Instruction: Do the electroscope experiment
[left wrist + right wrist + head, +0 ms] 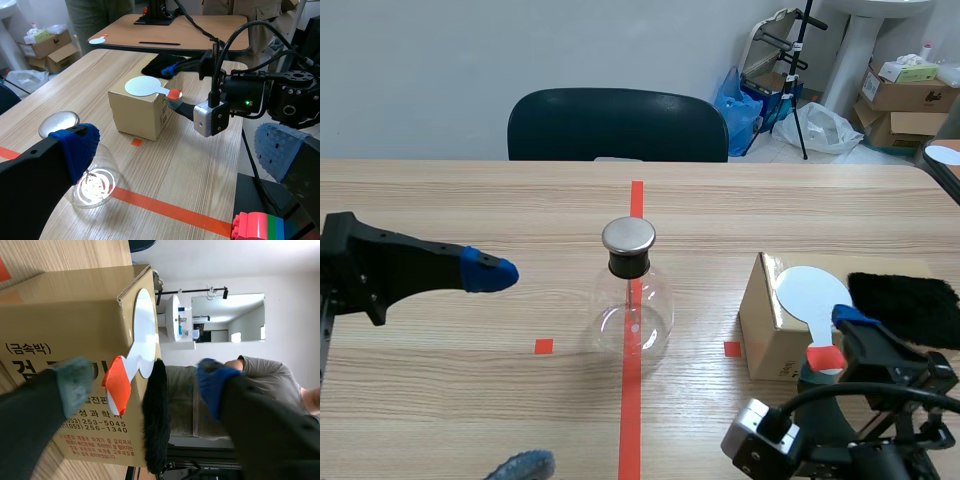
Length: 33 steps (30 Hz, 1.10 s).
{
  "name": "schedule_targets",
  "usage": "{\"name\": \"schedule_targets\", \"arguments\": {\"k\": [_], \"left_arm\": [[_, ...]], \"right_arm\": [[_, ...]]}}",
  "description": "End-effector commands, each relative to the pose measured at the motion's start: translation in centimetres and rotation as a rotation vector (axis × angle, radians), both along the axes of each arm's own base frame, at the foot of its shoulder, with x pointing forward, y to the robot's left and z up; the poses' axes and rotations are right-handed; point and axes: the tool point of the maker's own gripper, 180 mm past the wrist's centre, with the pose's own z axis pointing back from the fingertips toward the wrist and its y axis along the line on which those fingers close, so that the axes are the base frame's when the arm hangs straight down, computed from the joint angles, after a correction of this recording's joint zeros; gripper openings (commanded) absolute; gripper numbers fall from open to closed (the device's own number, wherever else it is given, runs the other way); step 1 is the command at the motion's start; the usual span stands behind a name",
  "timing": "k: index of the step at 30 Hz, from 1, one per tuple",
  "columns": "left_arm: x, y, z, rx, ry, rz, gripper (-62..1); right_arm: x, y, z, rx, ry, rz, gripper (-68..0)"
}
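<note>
The white paddle is being borne on the cardboard box, right of the electroscope flask, its orange handle overhanging toward the right gripper, whose jaws are being held apart astride it; the left gripper, likewise spread, is being held farther off

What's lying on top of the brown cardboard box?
On the brown cardboard box lies a white round paddle, its orange-red handle sticking out over the edge. A black furry cloth lies next to it. The part of the lid under them and the box's inside are hidden.
</note>
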Motion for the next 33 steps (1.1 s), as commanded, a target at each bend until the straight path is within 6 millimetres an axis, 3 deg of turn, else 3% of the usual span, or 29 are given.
{"name": "schedule_targets", "arguments": {"k": [1,3,4,33], "left_arm": [[0.03,-0.2,0.64,-0.038,-0.002,0.003,1.4],[0.03,-0.2,0.64,-0.038,-0.002,0.003,1.4],[0.03,-0.2,0.64,-0.038,-0.002,0.003,1.4],[0.04,-0.2,0.56,-0.033,-0.001,0.003,1.4]], "right_arm": [[0.5,-0.49,1.59,-0.01,-0.077,-0.021,-12.5],[0.51,-0.64,1.58,-0.011,-0.076,-0.028,-0.4],[0.51,-0.74,1.58,-0.012,-0.076,-0.032,0.4],[0.52,-0.8,1.58,-0.014,-0.076,-0.032,0.4]]}}
